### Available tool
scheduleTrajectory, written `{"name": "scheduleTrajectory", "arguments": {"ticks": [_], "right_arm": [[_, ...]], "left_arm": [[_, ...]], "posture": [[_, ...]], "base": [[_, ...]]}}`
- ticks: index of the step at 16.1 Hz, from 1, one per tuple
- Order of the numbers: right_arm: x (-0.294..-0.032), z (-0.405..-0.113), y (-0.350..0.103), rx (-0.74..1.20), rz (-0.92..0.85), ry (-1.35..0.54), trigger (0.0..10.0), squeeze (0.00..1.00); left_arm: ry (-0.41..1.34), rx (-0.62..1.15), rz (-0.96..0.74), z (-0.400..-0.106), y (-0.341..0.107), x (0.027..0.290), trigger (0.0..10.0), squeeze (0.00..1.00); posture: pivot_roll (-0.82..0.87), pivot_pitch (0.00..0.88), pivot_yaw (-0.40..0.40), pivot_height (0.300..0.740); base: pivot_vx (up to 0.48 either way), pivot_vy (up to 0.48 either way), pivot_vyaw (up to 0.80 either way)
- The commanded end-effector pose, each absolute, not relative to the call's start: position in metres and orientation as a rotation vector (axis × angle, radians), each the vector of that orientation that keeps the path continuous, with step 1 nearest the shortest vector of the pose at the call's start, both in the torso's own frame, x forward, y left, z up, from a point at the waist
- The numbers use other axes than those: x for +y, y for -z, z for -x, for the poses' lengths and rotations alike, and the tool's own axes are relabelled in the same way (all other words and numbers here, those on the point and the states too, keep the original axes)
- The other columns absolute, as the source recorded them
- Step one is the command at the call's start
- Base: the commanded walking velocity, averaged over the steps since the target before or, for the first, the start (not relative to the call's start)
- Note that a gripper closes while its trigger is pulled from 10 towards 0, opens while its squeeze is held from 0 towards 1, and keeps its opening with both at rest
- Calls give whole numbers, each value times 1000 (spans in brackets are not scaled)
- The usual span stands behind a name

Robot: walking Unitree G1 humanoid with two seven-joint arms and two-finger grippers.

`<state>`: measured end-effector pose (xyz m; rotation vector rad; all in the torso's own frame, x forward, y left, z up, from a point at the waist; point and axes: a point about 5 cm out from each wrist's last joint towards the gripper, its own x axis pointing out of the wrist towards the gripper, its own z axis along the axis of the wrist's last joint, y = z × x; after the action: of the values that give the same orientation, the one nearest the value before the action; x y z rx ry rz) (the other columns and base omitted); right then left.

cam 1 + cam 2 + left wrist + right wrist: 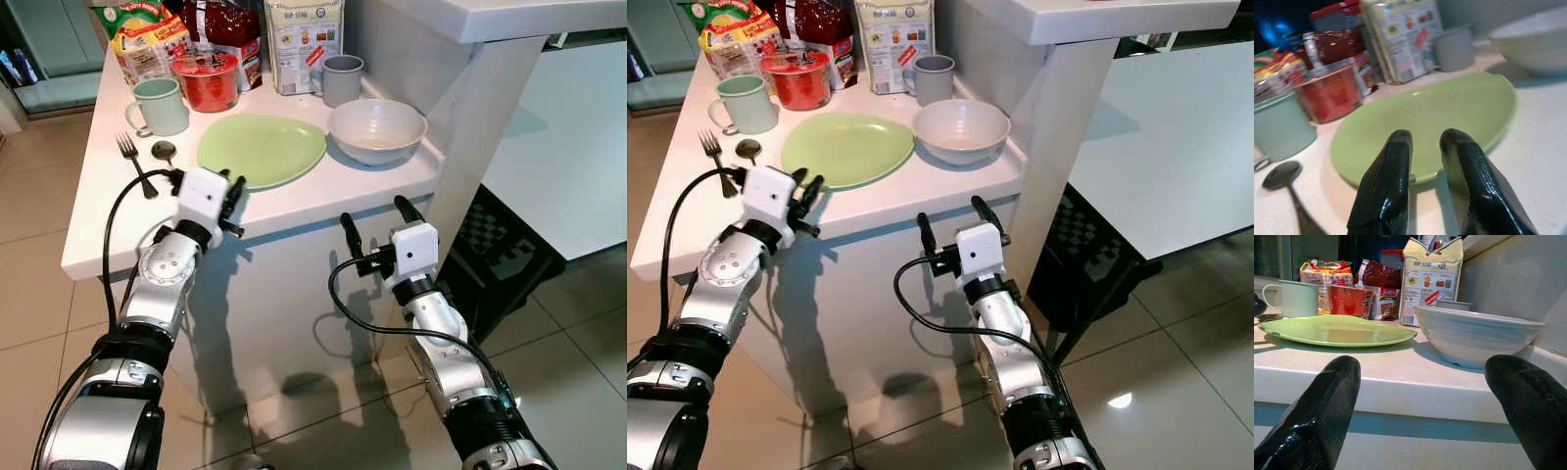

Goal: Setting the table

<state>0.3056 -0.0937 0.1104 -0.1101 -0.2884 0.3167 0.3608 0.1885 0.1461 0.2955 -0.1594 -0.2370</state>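
Note:
A pale green plate (260,147) lies on the white counter (98,235), with a white bowl (377,129) to its right. A fork (132,162) and a spoon (165,152) lie left of the plate, in front of a green mug (160,106). My left gripper (235,186) hovers at the plate's near rim, fingers (1396,161) partly open with nothing between them. My right gripper (377,217) stands wide open just below the counter's front edge, facing the bowl (1474,335).
A grey cup (342,78), a red tub (207,80) and food packets (304,39) line the counter's back. A white wall panel (480,127) bounds the counter's right side. A black crate (500,255) stands on the tiled floor to the right.

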Motion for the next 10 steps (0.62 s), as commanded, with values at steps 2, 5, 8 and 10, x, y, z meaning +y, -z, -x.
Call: {"name": "scheduleTrajectory", "arguments": {"ticks": [2, 5, 8, 10], "right_arm": [[-92, -307, -111, -281, 106, -324, 10000, 0], [-90, -306, -110, -278, 104, -329, 10000, 0], [-88, -306, -109, -273, 103, -333, 10000, 0], [-88, -307, -108, -270, 104, -333, 10000, 0]], "left_arm": [[136, -196, -164, -371, -166, 199, 10000, 0], [19, -183, -82, -380, -181, 212, 10000, 0], [-28, -104, -98, -381, -171, 215, 10000, 0], [-15, -37, -106, -381, -159, 209, 10000, 0]], "posture": [[59, 0, 31, 740], [65, 0, 34, 740], [67, 0, 35, 740], [67, 0, 36, 740]], "base": [[0, 0, 0], [0, 0, 0], [0, 0, 0], [0, 0, 0]]}}
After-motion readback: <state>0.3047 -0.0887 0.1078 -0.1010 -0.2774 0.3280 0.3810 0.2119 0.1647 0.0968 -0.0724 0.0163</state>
